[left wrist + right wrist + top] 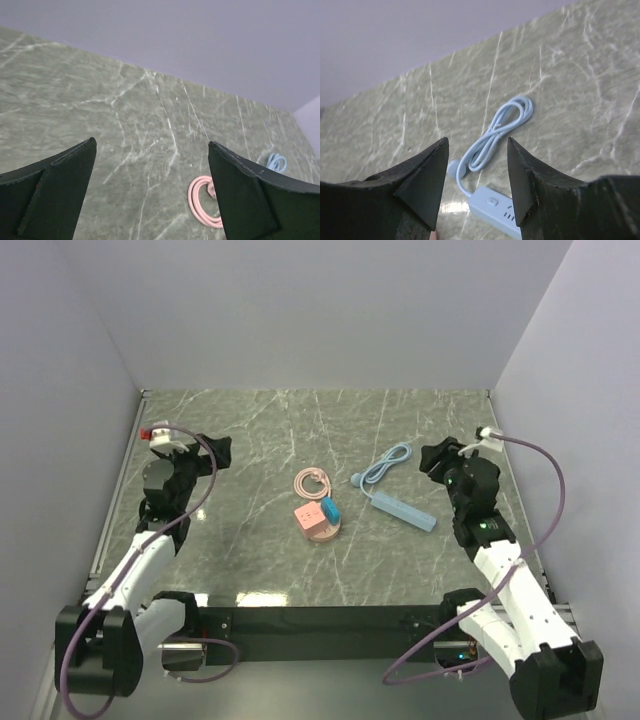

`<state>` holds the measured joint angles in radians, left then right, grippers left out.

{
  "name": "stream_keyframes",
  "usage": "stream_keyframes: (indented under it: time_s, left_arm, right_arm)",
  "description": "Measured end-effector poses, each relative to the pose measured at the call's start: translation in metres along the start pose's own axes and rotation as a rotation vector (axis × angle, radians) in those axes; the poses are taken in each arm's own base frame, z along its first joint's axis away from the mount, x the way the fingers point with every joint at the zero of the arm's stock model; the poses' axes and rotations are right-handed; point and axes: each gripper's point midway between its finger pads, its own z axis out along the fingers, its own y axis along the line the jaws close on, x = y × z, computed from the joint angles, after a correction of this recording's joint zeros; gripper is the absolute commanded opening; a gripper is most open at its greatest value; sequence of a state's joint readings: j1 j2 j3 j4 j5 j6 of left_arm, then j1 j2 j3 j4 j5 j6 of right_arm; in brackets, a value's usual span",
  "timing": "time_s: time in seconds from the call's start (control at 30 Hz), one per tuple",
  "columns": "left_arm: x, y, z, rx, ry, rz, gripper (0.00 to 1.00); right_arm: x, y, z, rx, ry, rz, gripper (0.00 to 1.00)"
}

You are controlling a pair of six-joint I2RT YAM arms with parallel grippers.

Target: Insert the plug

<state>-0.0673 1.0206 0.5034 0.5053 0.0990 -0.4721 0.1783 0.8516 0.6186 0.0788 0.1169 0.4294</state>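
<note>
Plug [330, 510] (bright blue) rests against the right side of the pink cube [313, 521] on the marble surface [260, 550]. Left hand [150, 145], well left of the cube, is spread wide, holding nothing. Right hand [477, 142], well right of the cube, is partly spread and empty; the pale-blue power strip [492, 210] lies between it and the cube.

walls [300, 310]: plain pale lilac | table [250, 440]: green veined marble
</note>
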Motion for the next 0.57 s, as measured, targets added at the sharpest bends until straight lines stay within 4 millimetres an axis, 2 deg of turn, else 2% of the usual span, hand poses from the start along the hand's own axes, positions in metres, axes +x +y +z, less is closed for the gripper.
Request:
stream_keyframes:
  time_s: [0.1, 0.3, 0.57]
  left_arm:
    - [-0.013, 0.002, -0.006, -0.032, -0.04, -0.003, 0.99]
    - [-0.013, 0.007, -0.009, -0.066, -0.038, -0.011, 1.0]
    - [-0.023, 0.003, -0.016, -0.053, -0.075, 0.008, 1.0]
  right_arm:
    - [-0.013, 0.002, -0.007, -0.02, -0.052, 0.012, 0.57]
    - [-0.029, 0.008, -0.021, -0.056, -0.126, 0.029, 0.58]
    - [-0.025, 0.006, -0.024, -0.061, -0.13, 0.03, 0.58]
